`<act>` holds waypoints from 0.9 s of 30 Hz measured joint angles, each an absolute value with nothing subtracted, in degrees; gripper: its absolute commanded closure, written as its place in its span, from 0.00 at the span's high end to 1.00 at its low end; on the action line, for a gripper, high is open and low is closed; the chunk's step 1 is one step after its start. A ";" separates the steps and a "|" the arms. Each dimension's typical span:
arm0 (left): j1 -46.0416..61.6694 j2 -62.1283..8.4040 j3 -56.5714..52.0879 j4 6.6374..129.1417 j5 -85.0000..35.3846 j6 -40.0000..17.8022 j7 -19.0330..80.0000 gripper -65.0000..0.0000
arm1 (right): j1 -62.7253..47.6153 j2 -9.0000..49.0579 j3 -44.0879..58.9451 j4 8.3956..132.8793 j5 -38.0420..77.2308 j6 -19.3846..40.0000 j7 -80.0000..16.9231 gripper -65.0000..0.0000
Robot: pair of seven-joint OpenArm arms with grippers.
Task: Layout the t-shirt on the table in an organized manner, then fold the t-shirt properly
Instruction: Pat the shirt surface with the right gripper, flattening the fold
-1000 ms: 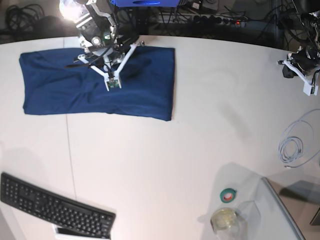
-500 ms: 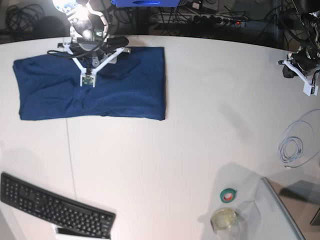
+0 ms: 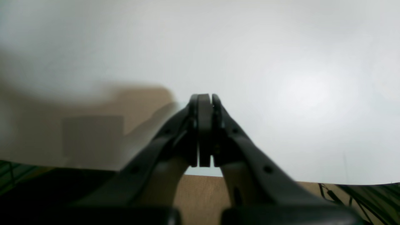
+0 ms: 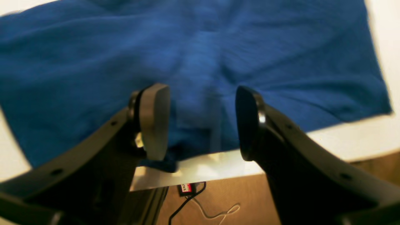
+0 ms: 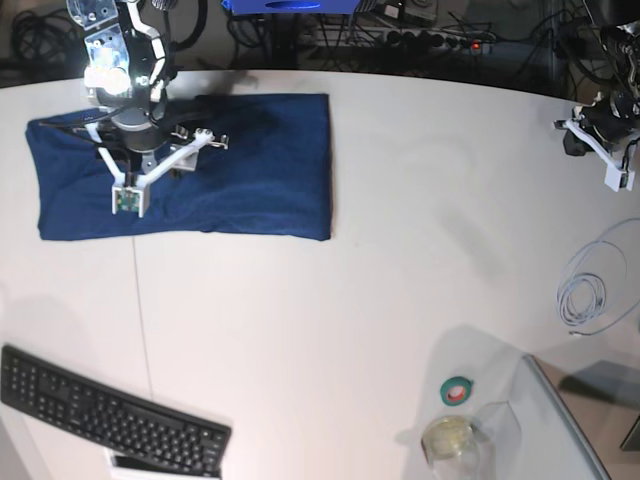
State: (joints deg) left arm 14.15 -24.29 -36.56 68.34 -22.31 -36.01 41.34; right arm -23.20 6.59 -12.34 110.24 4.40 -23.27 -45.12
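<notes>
T-shirt (image 5: 230, 165): dark navy, folded into a long flat rectangle, lying at the far left part of the counter (image 5: 330, 300), close to its far edge.
Long axis: runs left to right along the far edge; the short ends face the left edge and the counter's middle.
Fabric: soft creases across the middle, edges fairly straight.
Right gripper (image 4: 201, 122): above the shirt's left half; jaws parted with a clear gap, nothing between them.
Left gripper (image 3: 204, 131): at the far right edge, well apart from the shirt; jaws pressed together, holding nothing.
Counter: white, smooth, curved far edge, one thin dark seam (image 5: 140, 310) running front to back.
Near left corner: black keyboard (image 5: 110, 415).
Right side: coiled pale cable (image 5: 585, 295), green tape roll (image 5: 458, 391), clear container (image 5: 455, 440).
Room: dark tangle of cables behind the far edge.
</notes>
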 measured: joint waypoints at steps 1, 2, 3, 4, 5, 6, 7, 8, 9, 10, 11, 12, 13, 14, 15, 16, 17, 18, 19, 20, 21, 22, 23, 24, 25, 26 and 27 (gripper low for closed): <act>14.15 -24.32 -36.56 68.34 -22.31 -36.01 41.34 0.00 | -23.18 5.89 -11.20 109.56 5.65 -21.06 -44.45 0.49; 14.17 -24.32 -36.56 68.34 -22.31 -35.99 41.34 0.00 | -22.96 5.45 -9.91 108.53 7.11 -18.70 -43.99 0.49; 14.17 -24.34 -36.56 68.34 -22.28 -35.99 41.36 0.00 | -22.44 5.28 -8.99 107.11 7.77 -17.39 -43.22 0.49; 14.20 -24.32 -36.56 68.34 -22.31 -36.01 41.36 0.00 | -21.85 5.37 -8.40 105.58 7.77 -17.32 -42.46 0.49; 14.17 -24.32 -36.56 68.34 -22.33 -36.01 41.34 0.00 | -21.39 5.41 -8.10 104.40 7.42 -17.37 -42.41 0.49; 14.17 -24.32 -36.56 68.34 -22.35 -36.01 41.34 0.00 | -21.32 5.67 -8.01 103.81 7.40 -17.52 -42.44 0.49; 14.15 -24.32 -36.56 68.34 -22.33 -36.01 41.32 0.00 | -21.69 5.76 -8.03 103.83 7.51 -17.52 -42.41 0.49; 14.17 -24.29 -36.56 68.34 -22.33 -35.99 41.34 0.00 | -22.65 5.65 -8.12 104.09 7.53 -17.50 -42.09 0.49; 14.20 -24.29 -36.56 68.34 -22.31 -36.01 41.34 0.00 | -23.97 5.65 -8.25 104.81 7.66 -17.50 -42.33 0.49; 14.20 -24.29 -36.56 68.34 -22.28 -35.99 41.34 0.00 | -25.32 5.67 -8.49 105.78 7.90 -17.47 -42.63 0.49; 14.20 -24.32 -36.56 68.34 -22.28 -35.99 41.34 0.00 | -26.57 5.69 -9.17 106.69 7.75 -17.39 -42.78 0.49; 14.17 -24.34 -36.56 68.34 -22.31 -35.99 41.32 0.00 | -27.57 5.98 -10.52 107.35 7.44 -16.97 -42.68 0.49; 14.17 -24.32 -36.56 68.34 -22.33 -35.99 41.32 0.00 | -28.38 6.52 -12.16 107.79 7.29 -15.07 -42.65 0.49; 14.17 -24.27 -36.56 68.34 -22.31 -36.01 41.34 0.00 | -28.86 6.83 -13.74 108.16 7.73 -13.89 -42.63 0.49; 14.17 -24.27 -36.56 68.34 -22.31 -36.01 41.34 0.00 | -29.43 6.74 -15.29 108.40 7.42 -13.85 -42.41 0.49; 14.17 -24.32 -36.56 68.34 -22.33 -36.01 41.34 0.00 | -29.85 6.63 -16.80 108.38 7.55 -13.87 -42.44 0.49; 14.17 -24.34 -36.56 68.34 -22.31 -36.01 41.34 0.00 | -30.13 6.59 -18.02 108.36 7.75 -13.91 -42.44 0.49; 14.15 -24.34 -36.56 68.34 -22.31 -35.99 41.34 0.00 | -30.06 6.57 -18.92 107.85 7.94 -14.06 -42.28 0.49; 14.17 -24.32 -36.56 68.34 -22.33 -36.01 41.34 0.00 | -29.63 6.42 -19.18 106.67 8.21 -14.28 -42.13 0.49; 14.15 -24.32 -36.56 68.34 -22.33 -36.01 41.34 0.00 | -28.95 6.42 -19.27 105.36 8.21 -15.20 -42.15 0.49; 14.15 -24.32 -36.56 68.34 -22.33 -36.01 41.36 0.00 | -27.83 6.59 -19.29 103.68 7.94 -15.88 -42.17 0.49; 14.15 -24.32 -36.56 68.34 -22.35 -36.01 41.34 0.00 | -26.87 6.79 -19.22 102.00 7.51 -16.19 -41.80 0.49; 14.15 -24.34 -36.56 68.34 -22.33 -36.01 41.34 0.00 | -25.91 6.92 -19.07 100.12 7.49 -16.47 -41.47 0.48; 14.17 -24.34 -36.56 68.34 -22.31 -36.01 41.34 0.00 | -25.50 6.98 -19.00 98.91 7.53 -16.51 -41.45 0.44; 14.17 -24.34 -36.56 68.34 -22.33 -36.01 41.34 0.00 | -25.47 7.07 -19.00 98.24 7.53 -16.49 -41.04 0.37; 14.17 -24.34 -36.56 68.34 -22.33 -36.01 41.34 0.00 | -25.63 7.07 -19.03 97.41 7.70 -16.51 -40.12 0.27; 14.28 -24.38 -36.56 68.34 -22.33 -35.99 41.34 0.00 | -25.63 7.07 -19.05 96.77 7.60 -16.56 -39.72 0.17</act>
